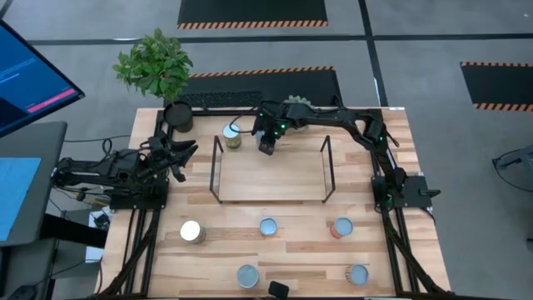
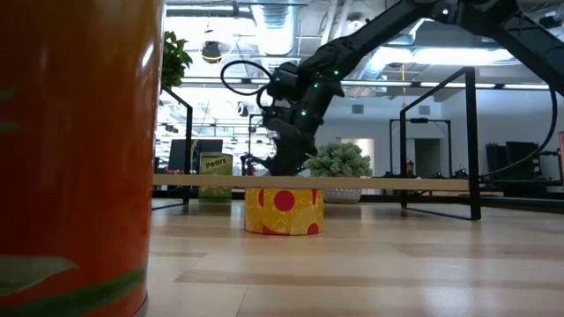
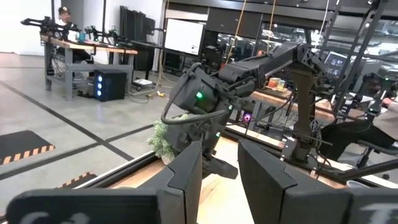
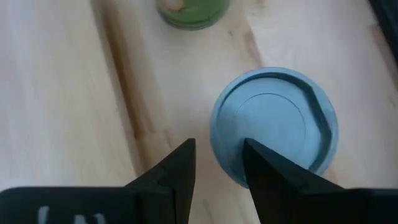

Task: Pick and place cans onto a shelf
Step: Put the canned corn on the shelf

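Observation:
The shelf (image 1: 271,179) stands mid-table, with black wire frames at its two short ends. A green-labelled can (image 1: 232,136) stands on the table behind the shelf, near its far left corner and also shows in the low view (image 2: 214,165). My right gripper (image 1: 266,145) hangs over the shelf's far edge, fingers pointing down and a little apart (image 4: 217,146). A blue-topped can (image 4: 273,124) stands upright on the wood just beside them, not between them. My left gripper (image 1: 183,155) waits left of the shelf, fingers a little apart (image 3: 219,149). My right gripper has one finger (image 4: 267,174) in front of the blue-topped can's near rim (image 4: 230,168) in the wrist view. Whether that finger touches the can, I cannot tell.
Several cans stand on the near half of the table: a white-topped one (image 1: 191,232), a blue-topped one (image 1: 267,226), a red one (image 1: 341,227), and two by the near edge (image 1: 247,276) (image 1: 358,274). A black plant pot (image 1: 177,115) and a small plant (image 1: 296,104) stand at the far edge.

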Controlling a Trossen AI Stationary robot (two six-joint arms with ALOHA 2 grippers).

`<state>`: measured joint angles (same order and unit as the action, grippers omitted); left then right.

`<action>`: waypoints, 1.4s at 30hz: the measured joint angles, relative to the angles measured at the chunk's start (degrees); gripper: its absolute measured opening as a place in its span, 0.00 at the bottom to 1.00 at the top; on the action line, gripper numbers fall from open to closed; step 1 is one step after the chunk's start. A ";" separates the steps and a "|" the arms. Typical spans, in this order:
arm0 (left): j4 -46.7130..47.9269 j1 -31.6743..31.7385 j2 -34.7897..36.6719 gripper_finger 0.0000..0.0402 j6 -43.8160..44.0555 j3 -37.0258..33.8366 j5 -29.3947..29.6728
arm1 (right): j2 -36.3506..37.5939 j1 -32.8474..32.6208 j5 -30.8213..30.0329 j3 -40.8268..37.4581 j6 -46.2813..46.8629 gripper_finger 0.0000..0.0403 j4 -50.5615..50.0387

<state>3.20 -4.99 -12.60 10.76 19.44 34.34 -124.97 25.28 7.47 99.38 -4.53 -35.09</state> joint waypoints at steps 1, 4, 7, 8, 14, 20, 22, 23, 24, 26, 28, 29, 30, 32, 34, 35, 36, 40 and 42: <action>0.00 -0.02 -0.02 0.23 0.00 0.00 0.00 | 0.02 0.06 -0.17 -0.01 0.02 0.40 -0.04; 0.02 0.00 0.00 0.23 0.00 0.00 -0.01 | 0.02 0.13 -0.10 -0.01 0.00 0.40 -0.08; 0.13 0.00 -0.02 0.23 0.00 0.00 0.00 | 0.02 0.09 -0.10 -0.01 -0.12 0.40 -0.14; 0.13 0.00 -0.01 0.23 0.00 0.00 0.01 | 0.02 0.09 -0.18 -0.01 -0.31 0.40 -0.31; 0.13 -0.02 0.00 0.23 0.00 0.00 0.01 | 0.11 -0.62 -8.84 0.08 -0.02 0.34 -3.33; 0.13 -0.01 0.00 0.23 0.00 0.00 0.01 | 0.11 -1.59 -13.67 0.08 -0.02 0.19 -3.58; 0.13 -0.01 0.00 0.23 0.00 0.00 0.01 | 0.11 -1.79 -13.66 0.08 0.00 0.12 -3.57; 0.13 0.00 0.00 0.23 0.00 0.00 0.01 | 0.11 -1.96 -13.67 0.08 0.02 0.08 -3.63; 0.13 0.00 0.00 0.23 0.00 0.00 0.01 | 0.13 -2.20 -13.70 0.08 0.01 0.05 -3.64; 0.13 0.00 0.00 0.23 -0.01 0.00 0.01 | 0.15 -2.67 -13.86 0.08 0.07 0.03 -3.44; 0.12 0.00 0.00 0.23 0.00 0.00 0.01 | 0.20 -3.10 -14.05 0.08 1.47 0.03 -3.23; 0.11 0.00 0.00 0.23 0.00 0.00 0.01 | 0.48 -3.18 -13.95 0.10 2.37 0.03 -3.69; 0.11 -0.01 -0.01 0.23 -0.01 0.00 0.01 | 0.75 -3.20 -13.82 0.35 2.91 0.02 -4.69; 0.11 0.00 -0.02 0.23 0.00 0.00 0.01 | 1.34 -3.64 -13.72 1.73 3.22 0.02 -5.48; 0.11 -0.02 0.00 0.23 0.00 0.00 0.01 | 2.78 -4.00 -14.94 3.55 3.69 0.02 -6.71; 0.11 0.00 0.00 0.23 0.00 0.00 0.01 | 3.57 -4.02 -15.07 4.66 3.76 0.01 -6.95; 0.13 -0.01 -0.02 0.23 -0.01 0.00 0.01 | 4.32 -4.11 -14.92 5.73 4.32 0.01 -7.12; 0.13 -0.02 0.00 0.23 -0.02 0.00 -0.01 | 6.65 -5.29 -14.89 9.54 7.76 0.01 -11.11; 0.13 -0.01 0.00 0.23 -0.01 0.00 0.00 | 8.24 -6.30 -14.85 10.63 9.40 0.02 -13.86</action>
<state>3.33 -5.01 -12.60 10.75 19.44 34.34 -116.73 18.98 -7.38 110.02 4.86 -48.95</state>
